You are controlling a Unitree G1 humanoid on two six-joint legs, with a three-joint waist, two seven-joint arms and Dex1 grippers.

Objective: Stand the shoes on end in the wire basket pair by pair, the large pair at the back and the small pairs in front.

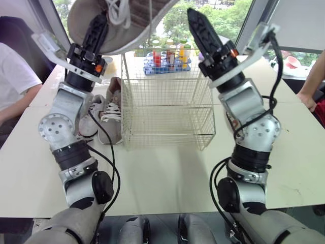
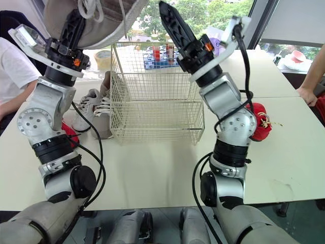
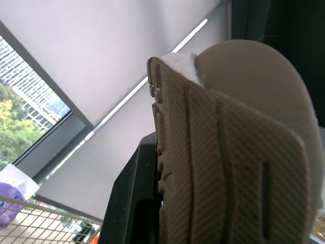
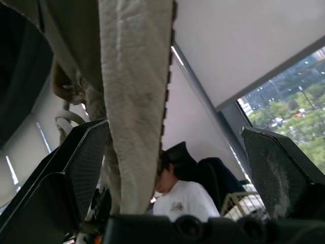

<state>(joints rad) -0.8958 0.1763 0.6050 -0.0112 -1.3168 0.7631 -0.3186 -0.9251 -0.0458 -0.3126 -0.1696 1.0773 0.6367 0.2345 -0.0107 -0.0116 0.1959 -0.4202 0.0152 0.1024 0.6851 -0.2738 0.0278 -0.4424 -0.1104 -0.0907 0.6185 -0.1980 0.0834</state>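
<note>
Beige and bulky, the large shoe [image 1: 127,20] hangs at the top of the frame, clamped in my left gripper [image 1: 95,30] with one finger pressed against its ribbed sole. My right gripper [image 1: 203,30] stands next to it at upper centre, fingers spread wide and pinching nothing. Beyond them the wire basket [image 1: 167,127] sits mid-frame with no shoes in it and the small grey-white sneakers [image 1: 109,117] lie on the table just beside its left wall, so I judge the large pair and every small pair are left to place.
</note>
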